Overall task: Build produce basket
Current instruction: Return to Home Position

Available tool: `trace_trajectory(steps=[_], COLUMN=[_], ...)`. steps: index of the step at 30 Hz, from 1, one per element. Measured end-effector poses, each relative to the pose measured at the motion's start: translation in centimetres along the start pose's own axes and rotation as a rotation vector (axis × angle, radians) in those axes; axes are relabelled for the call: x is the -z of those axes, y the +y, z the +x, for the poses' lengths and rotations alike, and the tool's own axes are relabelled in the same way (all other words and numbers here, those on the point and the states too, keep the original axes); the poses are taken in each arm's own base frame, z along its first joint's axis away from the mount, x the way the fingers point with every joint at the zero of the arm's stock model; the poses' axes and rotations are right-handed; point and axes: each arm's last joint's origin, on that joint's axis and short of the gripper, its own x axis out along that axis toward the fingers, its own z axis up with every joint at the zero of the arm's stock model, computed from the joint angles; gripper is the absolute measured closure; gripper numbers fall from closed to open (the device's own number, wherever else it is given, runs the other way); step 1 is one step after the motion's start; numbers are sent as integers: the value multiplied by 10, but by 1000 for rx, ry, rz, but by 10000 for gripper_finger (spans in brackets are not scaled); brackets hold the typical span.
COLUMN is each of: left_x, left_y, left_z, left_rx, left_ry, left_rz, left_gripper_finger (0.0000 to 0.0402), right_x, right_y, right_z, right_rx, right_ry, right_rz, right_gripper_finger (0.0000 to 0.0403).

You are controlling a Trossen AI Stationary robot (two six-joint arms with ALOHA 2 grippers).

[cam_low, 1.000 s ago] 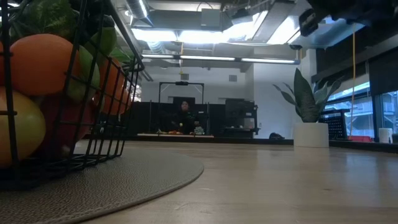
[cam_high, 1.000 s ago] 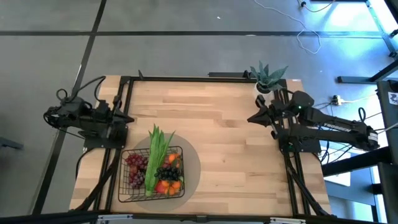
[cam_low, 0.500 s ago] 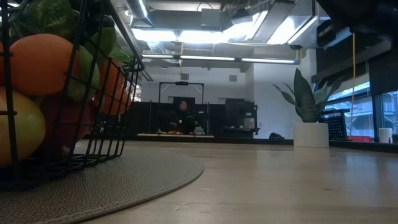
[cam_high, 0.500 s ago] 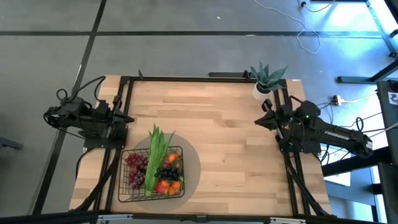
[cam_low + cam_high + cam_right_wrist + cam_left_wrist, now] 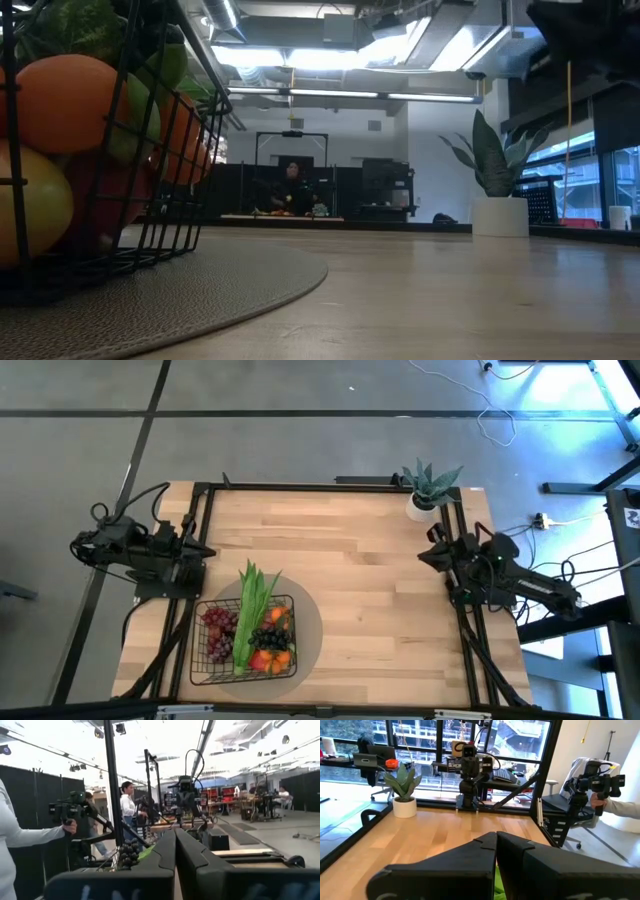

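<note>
Fingers (image 5: 470,857) of the left gripper (image 5: 496,836) lie pressed together on nothing, and the right gripper (image 5: 175,832) is the same: tips met, empty. The basket (image 5: 196,645) sits at the table's near edge on a round grey mat (image 5: 312,622). The produce (image 5: 272,658) is inside it, red grapes (image 5: 218,628) beside dark grapes (image 5: 268,635), with the long green bunch (image 5: 252,595) poking out over the basket's far rim. No fruit lies on the table (image 5: 360,580) outside the basket, so filling looks finished. What is left, I judge, is for the left arm to reach toward the basket. The left gripper hangs just beyond the basket's far left corner, near the green tips. The right gripper is well apart from the basket, folded at the opposite table edge, with bare wood open between. Farthest from the basket, the potted plant (image 5: 428,495) stands at the far corner, just beyond the right gripper.
</note>
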Motion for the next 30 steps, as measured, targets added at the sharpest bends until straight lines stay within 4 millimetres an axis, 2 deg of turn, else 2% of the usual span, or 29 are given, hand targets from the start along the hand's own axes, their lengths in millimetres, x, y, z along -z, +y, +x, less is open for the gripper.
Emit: trace_trajectory(steps=[7,10,17,22,30], left_x=[0,0,3,23,75], left_y=[0,0,0,0,1], left_z=[0,0,5,21,50], left_rx=[0,1,-5,-26,-25], left_ry=[0,-4,-29,-25,-39], left_rz=[44,74,119,145,144], left_gripper_finger=[401,401,401,401,401], right_x=[14,14,19,25,27], right_y=[-4,-5,-7,-8,-7], right_z=[-2,-2,-2,-3,-3], right_rx=[31,61,76,100,42], right_ry=[9,-1,57,112,142], right_rz=[31,23,-112,-102,-116], right_gripper_finger=[403,403,403,403,403])
